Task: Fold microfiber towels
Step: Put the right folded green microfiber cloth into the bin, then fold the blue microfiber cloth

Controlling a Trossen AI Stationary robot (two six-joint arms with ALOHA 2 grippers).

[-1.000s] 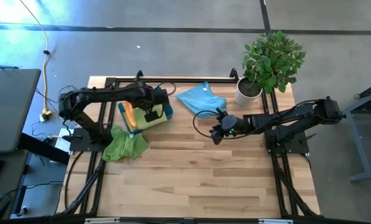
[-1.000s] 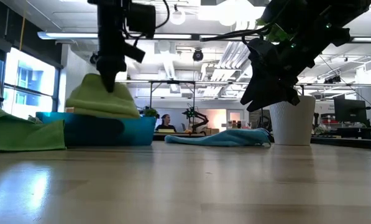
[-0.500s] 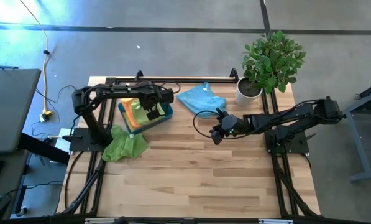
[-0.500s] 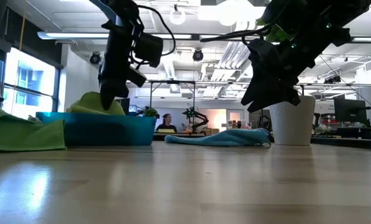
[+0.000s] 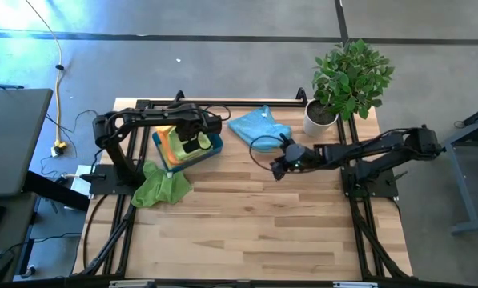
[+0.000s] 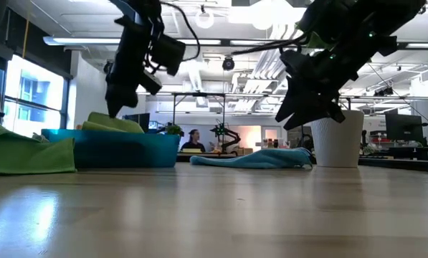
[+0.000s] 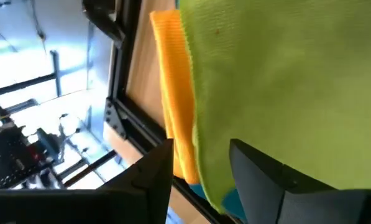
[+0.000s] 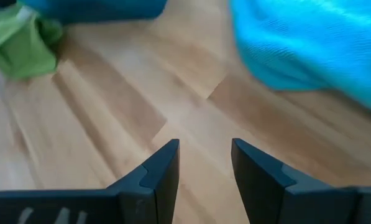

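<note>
Potted plant (image 5: 347,80) to the right of blue towel (image 5: 259,126)

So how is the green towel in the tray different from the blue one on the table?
The lime green towel lies folded flat, stacked on other towels in the teal tray. The light blue towel lies crumpled and unfolded on the bare table near the plant pot. Both are small soft cloths, and neither is held.

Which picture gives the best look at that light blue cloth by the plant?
The high view: the whole light blue towel shows crumpled on the table. The low view shows it edge-on, the right wrist view only part; the left wrist view misses it.
</note>
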